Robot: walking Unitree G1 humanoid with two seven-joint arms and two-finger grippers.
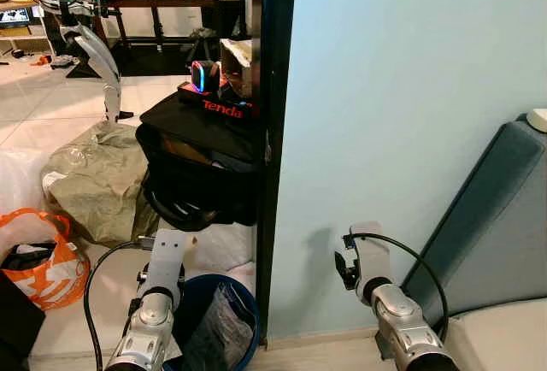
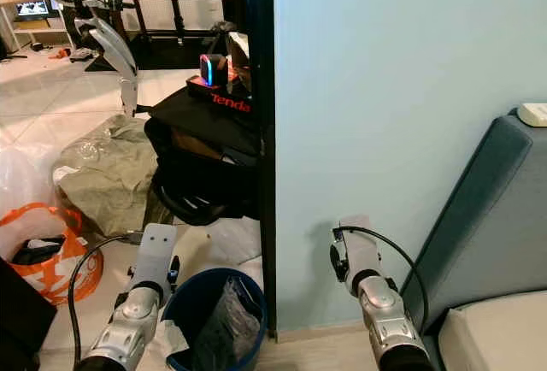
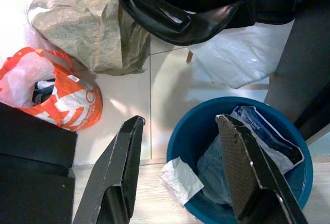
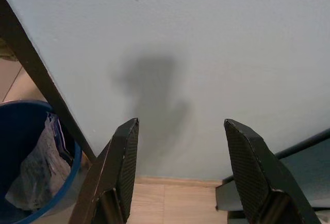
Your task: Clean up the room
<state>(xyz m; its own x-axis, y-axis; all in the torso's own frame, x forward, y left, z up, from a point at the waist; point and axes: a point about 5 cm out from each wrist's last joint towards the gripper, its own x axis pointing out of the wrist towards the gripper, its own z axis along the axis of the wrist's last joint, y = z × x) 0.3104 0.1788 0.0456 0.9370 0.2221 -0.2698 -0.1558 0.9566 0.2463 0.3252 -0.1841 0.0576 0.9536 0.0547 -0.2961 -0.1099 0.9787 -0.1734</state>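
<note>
A blue bin (image 1: 198,303) stands on the floor beside a dark door post (image 1: 272,132), with clear plastic wrappers (image 3: 263,131) inside. A crumpled white paper (image 3: 180,180) lies against its near rim. My left gripper (image 3: 180,121) hangs open above the bin's left rim and the tiles, holding nothing. My right gripper (image 4: 181,125) is open and empty, facing the pale blue wall (image 4: 206,38) close up. Both silver arms, left (image 1: 158,294) and right (image 1: 397,311), reach forward low.
An orange shopping bag (image 1: 43,260) and an olive plastic sack (image 1: 102,174) lie on the floor to the left. A black bag (image 1: 205,149) with a red Tenda box on top stands behind the bin. A white plastic bag (image 3: 237,53) lies beneath it. A grey-blue sofa (image 1: 504,217) is at right.
</note>
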